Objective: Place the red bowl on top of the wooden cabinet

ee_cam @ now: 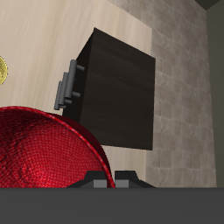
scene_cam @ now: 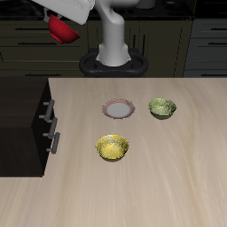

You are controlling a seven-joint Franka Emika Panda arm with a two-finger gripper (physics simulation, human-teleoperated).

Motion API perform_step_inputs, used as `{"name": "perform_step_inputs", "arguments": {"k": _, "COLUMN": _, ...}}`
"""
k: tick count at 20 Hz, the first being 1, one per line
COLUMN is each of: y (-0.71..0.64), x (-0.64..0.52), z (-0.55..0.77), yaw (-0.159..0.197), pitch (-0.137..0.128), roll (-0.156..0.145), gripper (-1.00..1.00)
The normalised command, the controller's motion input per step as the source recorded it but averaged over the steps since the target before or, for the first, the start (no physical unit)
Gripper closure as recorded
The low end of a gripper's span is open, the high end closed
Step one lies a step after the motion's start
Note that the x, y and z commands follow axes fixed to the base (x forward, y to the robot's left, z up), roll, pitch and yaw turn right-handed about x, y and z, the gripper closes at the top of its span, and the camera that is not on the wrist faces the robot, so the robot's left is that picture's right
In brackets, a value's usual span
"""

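Red bowl [scene_cam: 62,31] above wooden cabinet [scene_cam: 22,124] (airborne)

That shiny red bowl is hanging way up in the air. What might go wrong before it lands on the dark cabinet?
Two risks stand out. The glossy red bowl is carried high by the gripper, so a slip would probably drop it hard onto the dark brown wooden cabinet or past it. It also appears to hang behind the cabinet's back edge, so releasing too early could miss the flat top altogether.
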Motion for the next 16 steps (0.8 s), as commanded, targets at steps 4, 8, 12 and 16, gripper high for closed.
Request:
{"name": "perform_step_inputs", "arguments": {"k": 4, "y": 0.16, "x": 0.10, "z": 0.16, "yaw": 0.022, "pitch": -0.083, "roll": 0.051, "gripper": 1.00}}
{"name": "perform_step_inputs", "arguments": {"k": 8, "y": 0.12, "x": 0.21, "z": 0.16, "yaw": 0.008, "pitch": 0.004, "roll": -0.007, "gripper": 1.00}}
{"name": "perform_step_inputs", "arguments": {"k": 12, "y": 0.34, "x": 0.29, "z": 0.18, "yaw": 0.018, "pitch": -0.032, "roll": 0.081, "gripper": 1.00}}
{"name": "perform_step_inputs", "arguments": {"k": 16, "y": 0.13, "x": 0.05, "z": 0.01, "yaw": -0.015, "pitch": 0.000, "roll": 0.019, "gripper": 1.00}}
